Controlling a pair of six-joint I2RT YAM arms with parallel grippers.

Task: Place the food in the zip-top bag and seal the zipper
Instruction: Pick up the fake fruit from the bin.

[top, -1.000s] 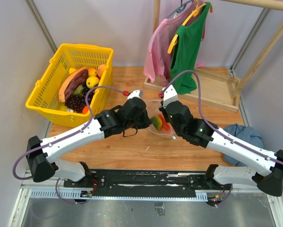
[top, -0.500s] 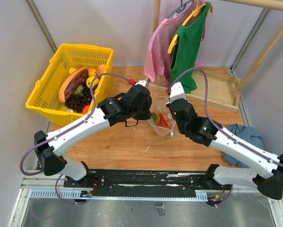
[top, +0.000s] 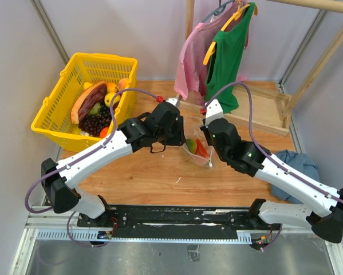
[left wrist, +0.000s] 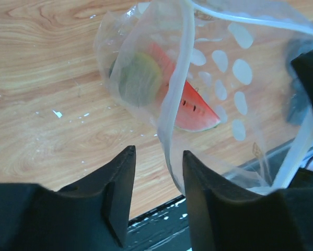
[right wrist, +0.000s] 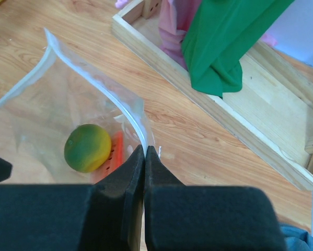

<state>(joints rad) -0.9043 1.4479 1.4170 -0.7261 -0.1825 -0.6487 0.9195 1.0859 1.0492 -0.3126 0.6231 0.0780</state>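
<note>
**Two fruits bagged, mouth still unsealed**

The clear plastic zip-top bag printed with white ovals (left wrist: 240, 73) sits at the centre of the top view, held up by its rim over the wooden table (top: 154, 177) between the two arms. Inside lie a red toy watermelon slice (left wrist: 190, 107) and a round green-orange toy fruit (right wrist: 87, 148).

The right gripper (right wrist: 145, 149) is clamped tight on the whitish press-seal zipper strip (left wrist: 180, 78) at the bag's rim. The left gripper (left wrist: 159, 154) has its jaws parted. The strip runs down through the gap close to one finger, and nothing is pinched there. The mouth gapes wide, so the zipper is not sealed.

More toy fruits (top: 94, 112) lie in the yellow plastic mesh basket (top: 51, 120) at the upper left of the top view. I judge the loading to be at least partly done. Whether more pieces should go in I cannot tell, and pressing the strip shut along its whole length is left to do.
</note>
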